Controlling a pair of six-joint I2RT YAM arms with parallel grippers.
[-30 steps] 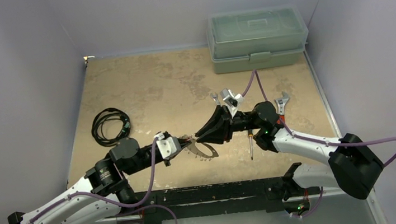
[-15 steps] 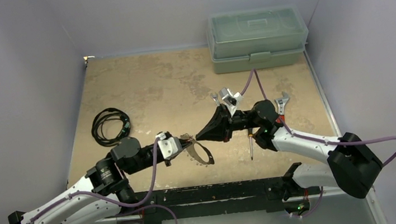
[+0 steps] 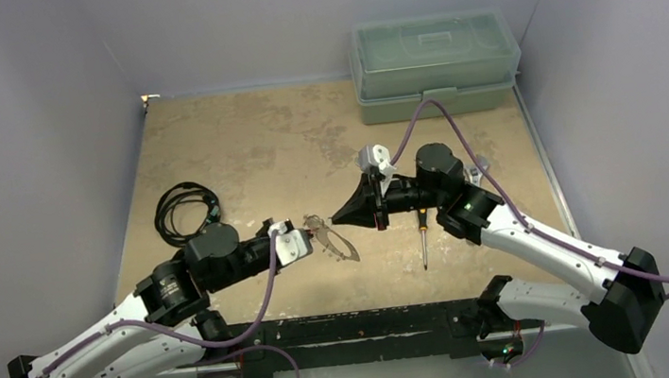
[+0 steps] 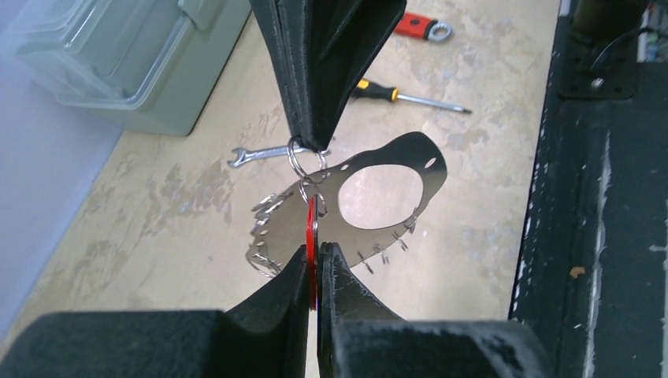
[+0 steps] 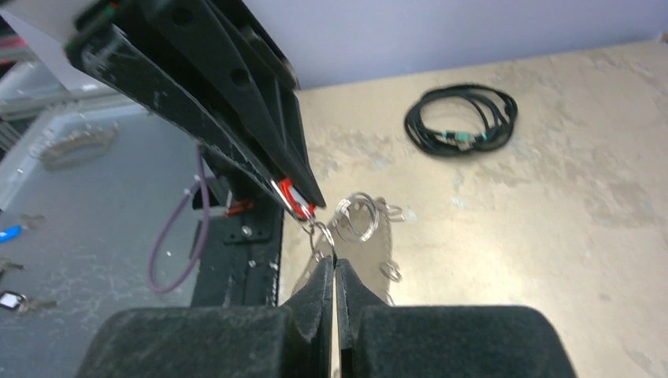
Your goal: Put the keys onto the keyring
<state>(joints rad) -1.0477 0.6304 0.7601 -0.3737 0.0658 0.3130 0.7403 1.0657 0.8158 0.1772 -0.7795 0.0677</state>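
1. The keyring, a large thin silvery oval loop, sits between the two arms, only slightly nearer the near edge of the surface than the far one and about midway between its left and right edges. It appears to be lifted off the surface, though the views do not settle that.
2. Several of the keys, tiny silvery metal pieces, already fringe the loop's rim, so part of the job looks done.
3. One key's small red plastic tag is joined by a small wire ring and another link below it. I cannot tell whether this key is already threaded on the loop. My judgement is that it is the piece in hand and that threading it remains.
4. The left fingers are clenched on the red plastic tag, with no gap showing beside it.
5. The right fingers point sideways at the tag from the right, pressed fully together at the tips and pinching the small wire ring.
6. The two sets of fingertips stand very near each other, with only the short chain of links between them.
7. A small silver open-ended spanner lies on the surface beyond the loop.
8. A screwdriver with a yellow-and-black handle lies toward the near edge, right of the middle.
9. A coiled black cable lies near the left edge.
10. A grey-green plastic toolbox, lid closed, stands in the far right corner.
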